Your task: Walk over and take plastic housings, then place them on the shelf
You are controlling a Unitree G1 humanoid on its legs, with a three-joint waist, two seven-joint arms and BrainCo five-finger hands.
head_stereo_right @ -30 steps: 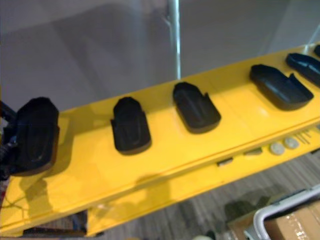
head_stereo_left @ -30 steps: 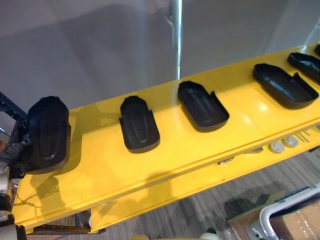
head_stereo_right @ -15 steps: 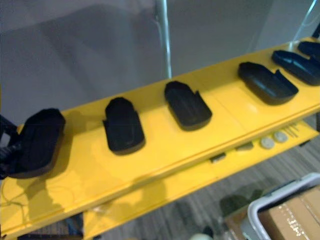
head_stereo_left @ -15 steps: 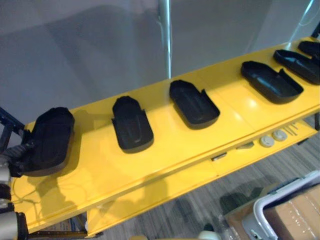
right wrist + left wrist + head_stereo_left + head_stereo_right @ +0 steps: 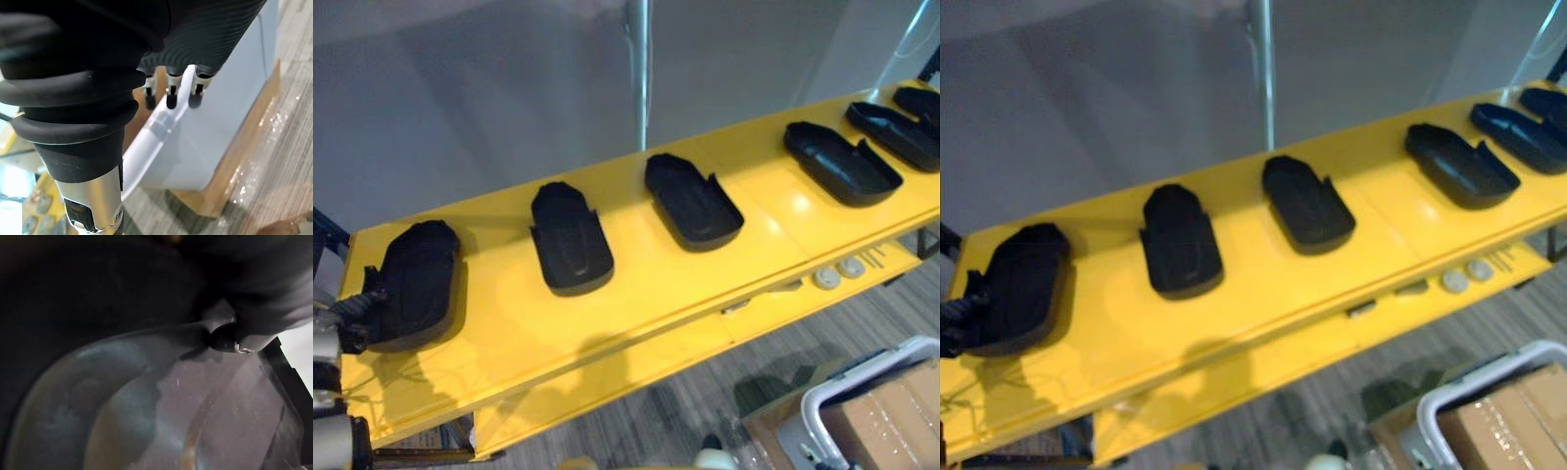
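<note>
- At the left end of the yellow shelf (image 5: 636,294), the left hand (image 5: 352,315) grips the held housing (image 5: 416,284) by its near end.
- The held housing looks hollow side up and nearly flat, apparently resting on the shelf top, with its near end just beside the shelf's left edge.
- In the left wrist view, a dark fingertip (image 5: 222,337) sits over the housing's rim, so I judge it clamped and not let go.
- The right hand (image 5: 170,93) hangs low by a white bin (image 5: 230,122), fingers relaxed and empty.
- The neighbouring housing (image 5: 570,237) stands apart from the held one. The other housings (image 5: 693,201) run on in a row past the metal post (image 5: 638,69).
- Step in hand: the set-down and release.
- To do it well:
  - Settle the whole underside flat before loosening the fingers.
  - Keep it back from the front lip and off the left end, where there is little margin.
  - Keep the gap to the neighbouring housing.
  - Open the fingers fully, then pull the hand straight back. The light plastic shell will likely slide or tip if a fingertip catches the rim.
- Versus 1 s ago:
  - The held housing was then tipped up steeply, clear of the shelf top. Half a second ago it was lower, and now it is down and near flat.
  - The whole view has also shifted, which is the camera moving. The row of housings keeps its places on the shelf.
</note>
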